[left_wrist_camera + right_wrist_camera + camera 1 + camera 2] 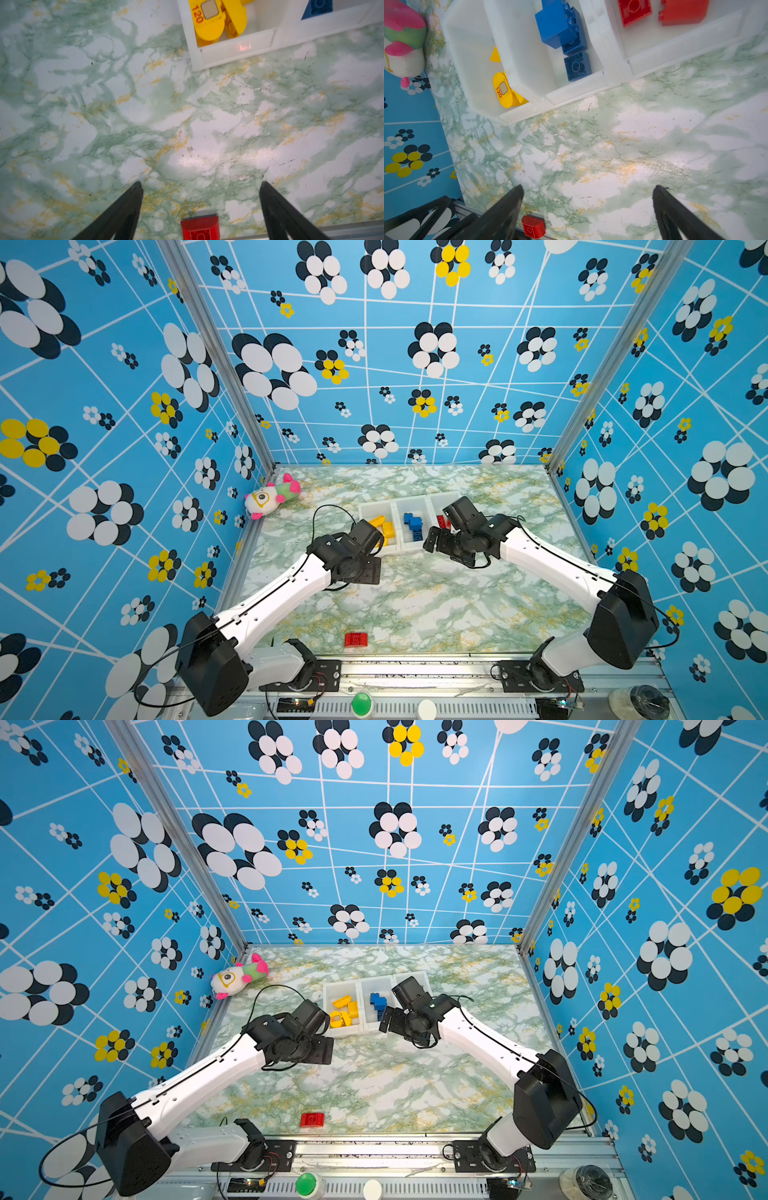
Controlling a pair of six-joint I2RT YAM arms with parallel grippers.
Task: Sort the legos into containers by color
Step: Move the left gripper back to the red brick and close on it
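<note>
brick left outside the containers (374, 508): one red lego (356, 640), on the desk (436, 605) by its front edge, long axis along that edge, well apart from both arms; left gripper (200, 185) spread wide, holding nothing, nearer & roughly in line w/ it; right gripper (588, 188) likewise spread, empty, farther; red bin (685, 52) is on the right arm's side.
</note>
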